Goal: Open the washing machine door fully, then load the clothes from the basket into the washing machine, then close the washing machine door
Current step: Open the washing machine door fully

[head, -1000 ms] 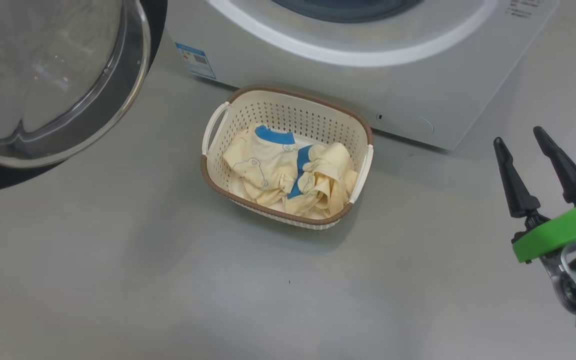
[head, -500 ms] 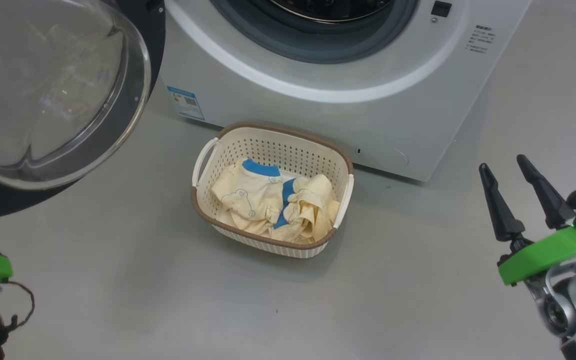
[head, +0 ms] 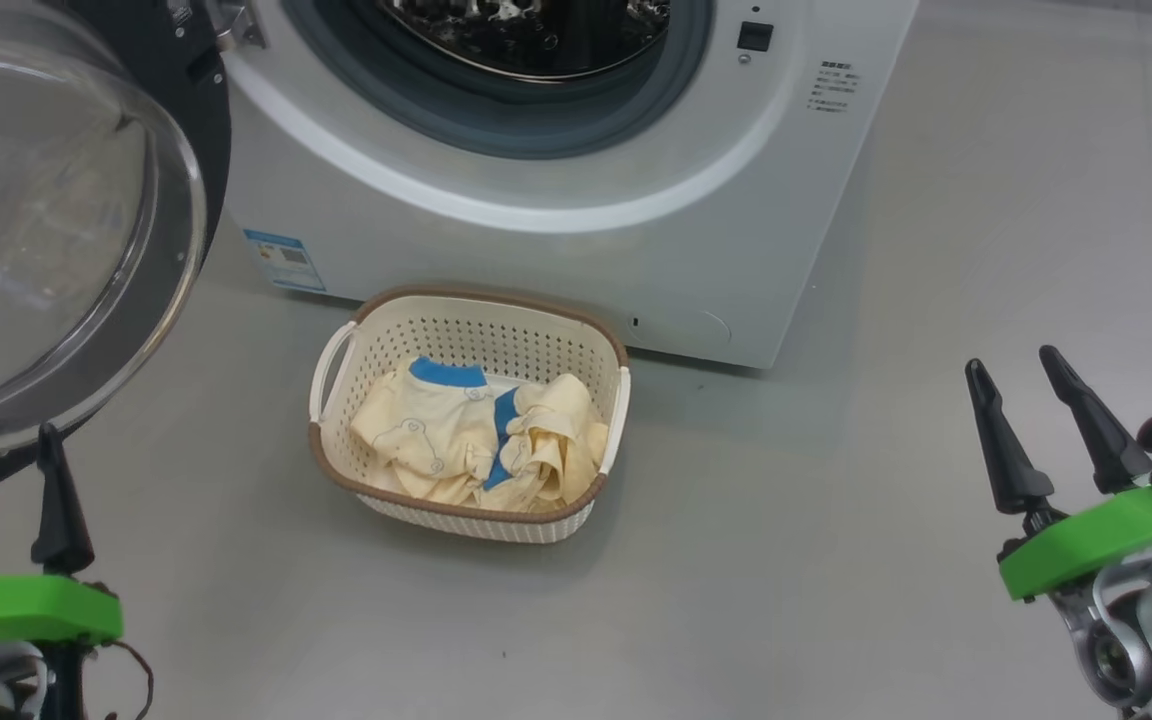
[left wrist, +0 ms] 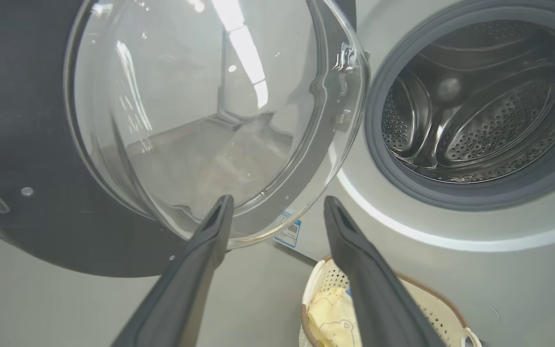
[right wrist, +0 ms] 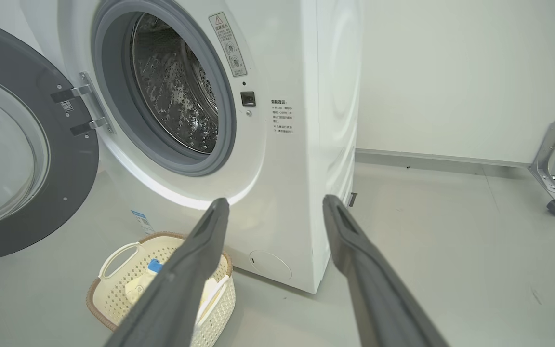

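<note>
The washing machine [head: 556,250] stands with its drum [left wrist: 475,106] exposed. The washing machine door [head: 46,230], black-rimmed with a clear glass bowl, is swung wide to the left. The basket [head: 466,300] sits on the floor in front of the machine, holding pale yellow clothes [head: 456,440] with blue trim. My left gripper [head: 4,450] is open and empty at the lower left, just below the door's rim. In the left wrist view the left gripper [left wrist: 277,200] points at the door [left wrist: 186,120]. My right gripper [head: 1012,362] is open and empty, well right of the basket.
Grey floor surrounds the basket, with wide free room to the right of the machine. A white wall and a metal frame leg with a castor [right wrist: 554,193] stand at the far right in the right wrist view. A blue label [head: 281,260] marks the machine's lower left front.
The head view has shifted, bringing more of the drum opening into view. My left gripper has come up into the lower left with its fingers apart. The right gripper stays open.
</note>
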Tool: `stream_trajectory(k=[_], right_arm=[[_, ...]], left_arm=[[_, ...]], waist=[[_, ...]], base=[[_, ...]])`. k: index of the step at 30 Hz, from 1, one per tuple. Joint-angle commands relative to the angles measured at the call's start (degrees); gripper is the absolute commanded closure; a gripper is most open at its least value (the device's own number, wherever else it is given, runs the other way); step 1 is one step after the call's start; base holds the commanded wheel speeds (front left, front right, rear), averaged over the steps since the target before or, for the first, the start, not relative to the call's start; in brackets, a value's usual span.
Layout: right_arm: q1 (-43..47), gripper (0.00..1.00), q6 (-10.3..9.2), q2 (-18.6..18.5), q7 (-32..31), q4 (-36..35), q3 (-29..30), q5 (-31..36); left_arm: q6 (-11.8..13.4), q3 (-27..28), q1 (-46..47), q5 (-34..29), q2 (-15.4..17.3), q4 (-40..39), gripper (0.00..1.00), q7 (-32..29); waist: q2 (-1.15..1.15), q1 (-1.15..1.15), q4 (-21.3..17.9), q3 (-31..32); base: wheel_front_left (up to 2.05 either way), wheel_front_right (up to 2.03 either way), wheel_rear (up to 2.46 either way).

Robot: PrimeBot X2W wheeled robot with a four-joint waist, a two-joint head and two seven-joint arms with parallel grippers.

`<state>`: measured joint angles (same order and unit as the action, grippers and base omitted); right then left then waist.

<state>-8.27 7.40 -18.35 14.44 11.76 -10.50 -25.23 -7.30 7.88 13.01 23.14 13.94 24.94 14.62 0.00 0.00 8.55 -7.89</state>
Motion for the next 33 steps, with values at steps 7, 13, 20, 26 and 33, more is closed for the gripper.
stream_trajectory(k=[7, 13, 20, 26, 33], right_arm=[[0.4, 0.0, 0.09, -0.1, 0.6, -2.0, 0.1, -0.4], [0.5, 0.0, 0.09, 0.3, 0.6, -2.1, 0.5, -0.3], [1.1, 0.0, 0.09, 0.7, 0.6, -2.3, 1.2, -0.3], [1.7, 0.0, 0.09, 0.7, 0.6, -2.6, 1.7, -0.2], [2.1, 0.0, 0.09, 0.5, 0.6, -2.7, 2.5, 0.0]], left_arm=[[-0.2, -1.8, 0.0, 0.5, 3.0, -5.3, 0.0, 0.4], [-0.2, -4.7, -0.7, 0.8, 3.5, -6.8, 0.0, 0.4], [-0.2, -7.3, -1.5, 1.6, 4.1, -8.2, 0.0, 0.4], [-0.2, -8.6, -2.0, 2.0, 4.2, -9.2, 0.0, 0.4], [-0.2, -9.1, -2.8, 2.2, 3.6, -10.3, 0.0, 0.4]], waist=[[0.0, 0.0, -4.6, 0.4], [0.0, 0.0, -7.5, 0.3], [0.0, 0.0, -9.8, 0.4], [0.0, 0.0, -11.3, 0.2], [0.0, 0.0, -12.3, 0.2]], base=[[0.0, 0.0, 0.0], [0.0, 0.0, 0.0], [0.0, 0.0, 0.0], [0.0, 0.0, 0.0], [0.0, 0.0, 0.0]])
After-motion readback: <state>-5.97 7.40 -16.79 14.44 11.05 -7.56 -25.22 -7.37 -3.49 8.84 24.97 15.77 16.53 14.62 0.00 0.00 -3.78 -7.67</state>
